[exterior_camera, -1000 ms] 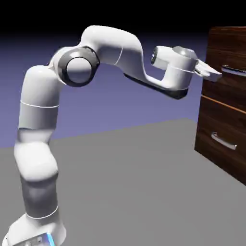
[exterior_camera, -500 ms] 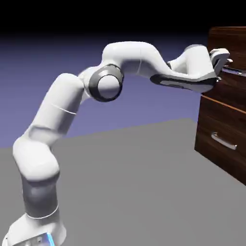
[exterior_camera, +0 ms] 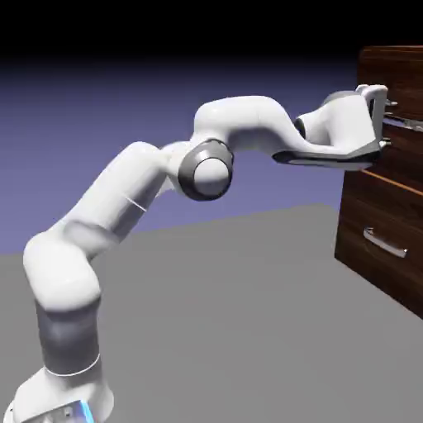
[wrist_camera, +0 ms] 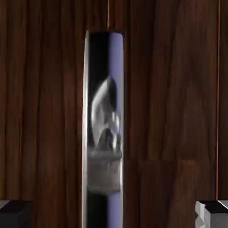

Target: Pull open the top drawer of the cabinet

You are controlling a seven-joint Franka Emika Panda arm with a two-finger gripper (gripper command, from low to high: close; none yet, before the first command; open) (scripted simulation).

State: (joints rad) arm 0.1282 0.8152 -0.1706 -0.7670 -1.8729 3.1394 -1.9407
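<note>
No legible writing on cabinet point(exterior_camera: 396, 70).

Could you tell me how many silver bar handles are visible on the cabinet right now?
2. One handle is on the top drawer, between the open fingers. The other handle is on the lower drawer, untouched. The cabinet runs off-frame, so others may be hidden.

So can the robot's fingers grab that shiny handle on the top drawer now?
Not yet. The open fingers sit on either side of the shiny handle, with nothing between them and the top drawer. They need to move further forward, then close.
</note>
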